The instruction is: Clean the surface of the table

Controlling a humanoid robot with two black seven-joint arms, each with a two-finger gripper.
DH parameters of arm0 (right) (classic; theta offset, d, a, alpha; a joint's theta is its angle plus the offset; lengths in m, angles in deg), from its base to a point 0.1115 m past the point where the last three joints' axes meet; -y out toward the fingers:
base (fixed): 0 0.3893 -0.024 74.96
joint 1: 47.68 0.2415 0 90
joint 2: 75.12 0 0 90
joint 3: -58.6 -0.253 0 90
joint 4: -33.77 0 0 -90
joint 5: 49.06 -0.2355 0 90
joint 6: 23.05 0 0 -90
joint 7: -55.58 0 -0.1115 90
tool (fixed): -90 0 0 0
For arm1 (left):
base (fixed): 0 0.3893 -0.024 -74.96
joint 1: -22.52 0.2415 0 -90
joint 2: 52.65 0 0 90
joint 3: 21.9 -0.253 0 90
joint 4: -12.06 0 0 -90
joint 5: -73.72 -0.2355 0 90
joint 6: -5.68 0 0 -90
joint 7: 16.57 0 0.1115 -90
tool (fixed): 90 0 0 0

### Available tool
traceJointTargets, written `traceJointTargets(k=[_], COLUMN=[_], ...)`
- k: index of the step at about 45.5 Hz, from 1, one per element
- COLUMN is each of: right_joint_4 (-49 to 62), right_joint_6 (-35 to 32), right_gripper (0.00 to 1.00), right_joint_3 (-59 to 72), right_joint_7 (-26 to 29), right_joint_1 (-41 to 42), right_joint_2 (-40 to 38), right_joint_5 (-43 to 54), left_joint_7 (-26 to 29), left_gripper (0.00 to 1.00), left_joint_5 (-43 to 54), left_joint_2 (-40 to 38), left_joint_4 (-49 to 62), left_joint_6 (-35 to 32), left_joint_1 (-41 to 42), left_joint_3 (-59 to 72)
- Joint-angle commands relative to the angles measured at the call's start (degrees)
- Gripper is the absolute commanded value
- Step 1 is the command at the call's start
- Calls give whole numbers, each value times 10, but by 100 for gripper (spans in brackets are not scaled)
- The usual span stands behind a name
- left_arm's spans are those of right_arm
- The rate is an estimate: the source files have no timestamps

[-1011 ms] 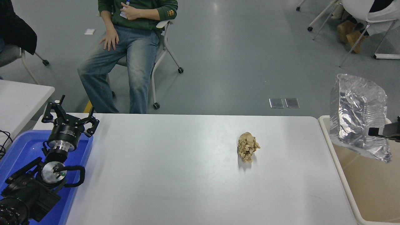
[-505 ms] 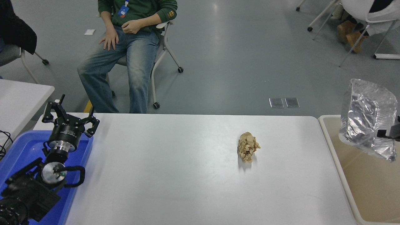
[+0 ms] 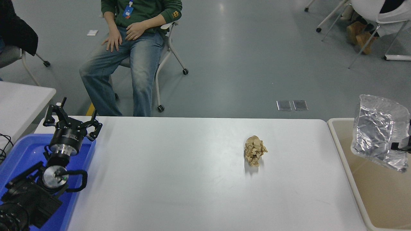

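While the right pincer [image 3: 401, 147], barely in view at the right edge, pinches a crinkled silver foil bag [image 3: 379, 131] above the beige plastic bin [image 3: 340, 150], the disposal step appears in hand; release looks due next. Well leftward: white rectangular table surface [image 3: 179, 179], bearing one crumpled tan paper wad [image 3: 254, 150]. Far left: left pincer [image 3: 71, 123], parked, fingers spread.

No print can be read — the left claw [image 3: 72, 121] bears small lettering, seemingly a brand, too blurred.
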Motion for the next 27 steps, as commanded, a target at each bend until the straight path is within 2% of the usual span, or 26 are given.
traceJointTargets(k=[1, 15, 27], right_joint_4=[150, 213, 253], right_joint_6=[77, 153, 233], right_gripper=[0, 0, 0], right_joint_3=[17, 52, 68], right_joint_7=[-8, 8, 91], right_joint_1=[-62, -141, -177], right_joint_2=[87, 134, 167], right_joint_5=[-5, -122, -185], left_joint_7=[0, 0, 0], left_gripper=[100, 100, 100], left_joint_5=[0, 0, 0], left_joint_2=[-1, 0, -1], left_joint_4=[0, 0, 0], left_joint_6=[0, 0, 0], left_joint_1=[0, 0, 0], left_joint_3=[0, 0, 0])
